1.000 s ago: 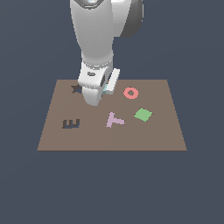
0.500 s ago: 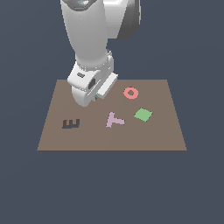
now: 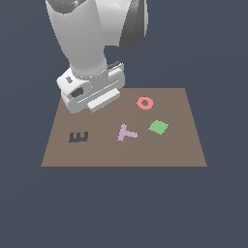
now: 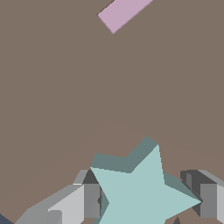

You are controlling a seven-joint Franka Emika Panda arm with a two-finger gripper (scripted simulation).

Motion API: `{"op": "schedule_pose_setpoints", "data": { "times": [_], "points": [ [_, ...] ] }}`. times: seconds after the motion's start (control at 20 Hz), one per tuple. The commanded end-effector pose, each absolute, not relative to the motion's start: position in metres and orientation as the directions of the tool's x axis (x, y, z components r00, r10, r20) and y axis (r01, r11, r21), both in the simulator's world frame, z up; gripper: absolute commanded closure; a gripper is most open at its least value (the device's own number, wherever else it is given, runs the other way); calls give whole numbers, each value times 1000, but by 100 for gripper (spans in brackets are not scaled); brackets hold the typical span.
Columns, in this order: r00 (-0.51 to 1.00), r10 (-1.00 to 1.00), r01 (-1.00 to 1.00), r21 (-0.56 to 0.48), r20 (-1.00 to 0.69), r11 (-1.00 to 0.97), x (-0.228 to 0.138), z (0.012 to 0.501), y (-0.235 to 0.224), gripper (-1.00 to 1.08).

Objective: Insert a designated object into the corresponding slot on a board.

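Note:
The light-teal star [image 4: 144, 194] sits between my two fingers [image 4: 91, 199], and my gripper [image 4: 148, 200] is shut on it, just above the brown board [image 4: 109, 87]. In the exterior view the gripper [image 3: 100, 107] hangs low over the far left part of the board [image 3: 169, 147]. The hand covers the star there, and it also hides the star-shaped slot. The wrist view shows only a small dark tip of the slot, at its bottom edge.
On the board lie a pink ring [image 3: 145, 102], a green square [image 3: 158, 127] and a lilac T piece [image 3: 127, 132], whose end shows in the wrist view [image 4: 124, 13]. A dark E-shaped recess [image 3: 78, 137] is at the exterior view's near left.
The hand has shifted toward the exterior view's left and turned about its axis. The dark star recess, partly visible beside it a second ago, is now covered.

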State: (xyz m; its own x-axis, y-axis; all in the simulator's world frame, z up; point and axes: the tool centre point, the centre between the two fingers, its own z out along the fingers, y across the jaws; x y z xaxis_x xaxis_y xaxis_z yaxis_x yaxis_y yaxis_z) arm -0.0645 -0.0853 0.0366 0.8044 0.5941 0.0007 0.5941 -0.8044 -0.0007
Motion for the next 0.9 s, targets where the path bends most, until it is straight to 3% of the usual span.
{"op": "schedule_pose_setpoints", "data": {
  "times": [0.0, 0.35, 0.85],
  "points": [
    [875, 484, 484, -1, 1, -875, -64, 37, -95, 108],
    [989, 149, 149, -1, 1, -989, -72, 39, -121, 108],
    [977, -214, -214, -2, 0, -977, -90, 40, -142, 108]
  ]
}}
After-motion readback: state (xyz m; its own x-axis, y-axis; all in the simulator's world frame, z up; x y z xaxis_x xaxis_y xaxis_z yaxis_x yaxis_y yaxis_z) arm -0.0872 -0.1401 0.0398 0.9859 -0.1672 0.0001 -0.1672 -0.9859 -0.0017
